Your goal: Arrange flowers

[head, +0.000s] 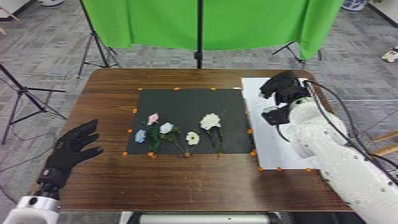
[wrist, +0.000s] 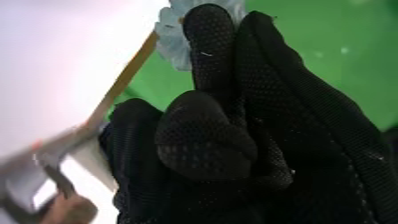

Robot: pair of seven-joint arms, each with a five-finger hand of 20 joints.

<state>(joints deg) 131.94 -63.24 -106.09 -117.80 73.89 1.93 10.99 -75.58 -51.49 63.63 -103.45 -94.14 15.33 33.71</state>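
A pale-blue flower (wrist: 171,44) appears pinched by the right hand (head: 285,87) (left hand (head: 67,153) relaxed); careful placement on the white sheet (head: 274,152) is judged due.

In the head view, looking forward and down from high above the near side of the tabletop (head: 178,185), squarely facing the green curtain (head: 204,25), far enough back to take in nearly the whole tabletop. In the right wrist view, looking from very close behind the right hand (head: 282,90), along the glove towards the curtain. Shared by both: right hand, part of the curtain, part of the white sheet (head: 274,142) before it.
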